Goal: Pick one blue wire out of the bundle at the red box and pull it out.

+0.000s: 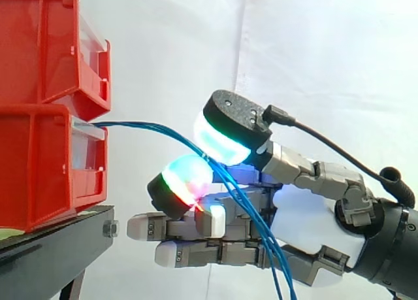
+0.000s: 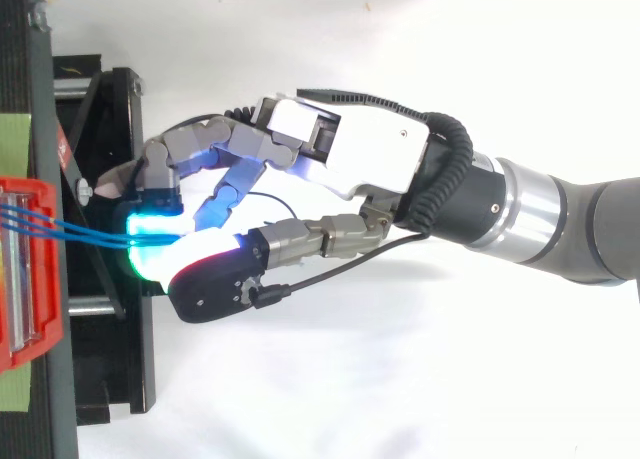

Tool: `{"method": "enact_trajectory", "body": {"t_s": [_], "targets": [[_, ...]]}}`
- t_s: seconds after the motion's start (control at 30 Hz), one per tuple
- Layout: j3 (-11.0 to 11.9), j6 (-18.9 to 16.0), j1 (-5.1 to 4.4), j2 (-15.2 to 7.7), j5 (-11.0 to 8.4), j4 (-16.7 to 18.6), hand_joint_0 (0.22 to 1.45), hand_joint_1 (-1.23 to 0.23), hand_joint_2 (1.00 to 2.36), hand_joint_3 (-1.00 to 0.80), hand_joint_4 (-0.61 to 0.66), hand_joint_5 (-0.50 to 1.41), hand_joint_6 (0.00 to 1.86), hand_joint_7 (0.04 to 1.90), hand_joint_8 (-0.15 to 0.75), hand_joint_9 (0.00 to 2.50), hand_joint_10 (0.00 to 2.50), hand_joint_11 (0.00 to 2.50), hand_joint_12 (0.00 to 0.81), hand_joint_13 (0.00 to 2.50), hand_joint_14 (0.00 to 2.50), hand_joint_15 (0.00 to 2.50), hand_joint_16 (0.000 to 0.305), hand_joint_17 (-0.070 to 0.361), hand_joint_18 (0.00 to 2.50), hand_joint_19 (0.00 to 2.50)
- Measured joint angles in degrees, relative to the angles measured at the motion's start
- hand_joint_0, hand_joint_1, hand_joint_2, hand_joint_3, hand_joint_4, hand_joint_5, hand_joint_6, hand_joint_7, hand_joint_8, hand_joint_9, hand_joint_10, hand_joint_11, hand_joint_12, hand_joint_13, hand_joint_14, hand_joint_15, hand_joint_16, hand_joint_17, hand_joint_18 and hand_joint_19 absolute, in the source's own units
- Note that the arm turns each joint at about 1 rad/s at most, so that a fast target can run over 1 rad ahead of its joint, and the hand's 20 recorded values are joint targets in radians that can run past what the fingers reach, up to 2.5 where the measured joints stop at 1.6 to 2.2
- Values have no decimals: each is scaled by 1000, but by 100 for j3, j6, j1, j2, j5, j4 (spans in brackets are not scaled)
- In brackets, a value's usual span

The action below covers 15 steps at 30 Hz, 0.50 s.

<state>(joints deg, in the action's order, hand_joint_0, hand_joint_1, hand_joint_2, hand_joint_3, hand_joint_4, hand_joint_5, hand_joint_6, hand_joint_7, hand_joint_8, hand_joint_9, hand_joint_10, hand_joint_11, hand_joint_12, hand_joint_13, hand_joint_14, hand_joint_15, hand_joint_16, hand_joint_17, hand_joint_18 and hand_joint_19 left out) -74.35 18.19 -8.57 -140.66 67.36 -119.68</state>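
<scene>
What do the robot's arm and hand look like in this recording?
The hand has a white palm shell and grey, segmented fingers with white covers. Its fingertips are thick, rounded pads with black backs, glowing cyan, green and red. The arm is dark grey at the wrist, with a silver ring, then lighter grey.

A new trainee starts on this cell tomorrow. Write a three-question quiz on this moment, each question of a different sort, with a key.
1. True or false: the hand hangs open, clear of the blue wires.
2. The wires come out of: A the upper red bin; B the lower red bin; C the black stand.
3. Fill in: in the side view, past the glowing pads, the wires run ____ to the picture's edge.
Key: 1 false, two pads pinch the wires. 2 B. 3 down.
</scene>
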Motion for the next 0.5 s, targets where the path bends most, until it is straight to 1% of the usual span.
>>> {"method": "enact_trajectory", "body": {"t_s": [0.13, 0.23, 0.37, 0.47, 0.5], "targets": [[0, 9, 24, 1, -3, 8, 580, -706, 1012, -242, 252, -77, 800, 1231, 281, 1255, 21, 861, 374, 533, 8, 219, 50, 113, 531, 327], [0, 29, 33, 0, -4, 12, 568, -749, 1011, -327, 246, -91, 820, 1209, 255, 1232, 23, 881, 349, 510, 9, 233, 46, 102, 495, 358], [0, 92, 37, -2, -5, 9, 534, -587, 1007, -404, 248, -86, 801, 1175, 260, 1242, 20, 857, 357, 516, 9, 238, 47, 106, 505, 376], [0, 160, 41, -1, -40, 7, 532, -501, 1006, -429, 239, -82, 785, 1172, 262, 1243, 23, 849, 358, 516, 9, 238, 47, 107, 504, 378], [0, 182, 41, 0, -61, 7, 533, -498, 1005, -427, 238, -81, 782, 1190, 261, 1246, 22, 843, 356, 517, 9, 239, 47, 107, 505, 377]]}}
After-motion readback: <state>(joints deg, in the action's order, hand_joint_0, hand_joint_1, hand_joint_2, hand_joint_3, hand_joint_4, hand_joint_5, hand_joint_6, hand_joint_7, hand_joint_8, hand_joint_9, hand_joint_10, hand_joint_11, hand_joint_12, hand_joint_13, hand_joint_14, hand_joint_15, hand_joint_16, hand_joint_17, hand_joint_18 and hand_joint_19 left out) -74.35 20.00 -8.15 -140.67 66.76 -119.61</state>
